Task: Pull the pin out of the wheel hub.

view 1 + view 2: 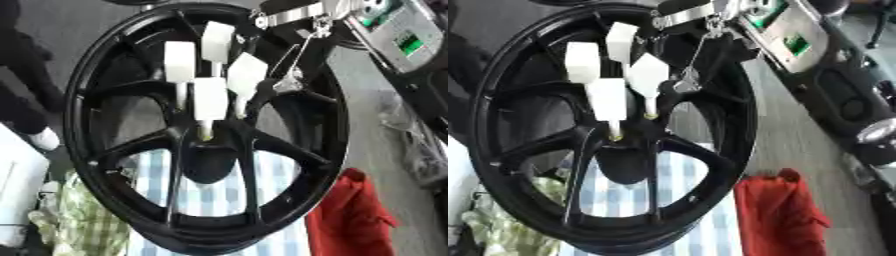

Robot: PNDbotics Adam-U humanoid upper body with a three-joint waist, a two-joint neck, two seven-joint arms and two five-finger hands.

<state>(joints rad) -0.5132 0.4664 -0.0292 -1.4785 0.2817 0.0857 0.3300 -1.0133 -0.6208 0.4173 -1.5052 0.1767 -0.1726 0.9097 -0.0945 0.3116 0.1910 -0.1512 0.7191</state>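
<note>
- Left eye view: the black wheel hub (210, 130) lies flat, face up, so its 4 white pins (210, 100) stick out near the centre within reach. The right hand (289, 82) reaches in from the upper right; whether its fingers pinch a pin, I cannot tell.
- Right eye view: the right arm (798, 40) comes down beside the rim; behind the spokes a blue checked cloth (675, 190) shows, with a red cloth (776, 210) beside the wheel.

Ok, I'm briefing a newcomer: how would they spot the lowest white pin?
Find the big black wheel that fills the view. Four white pins stand clustered above its middle. The lowest pin sits in the middle of the cluster, its thin shaft ending in a yellowish tip, while the other three sit higher around it.
</note>
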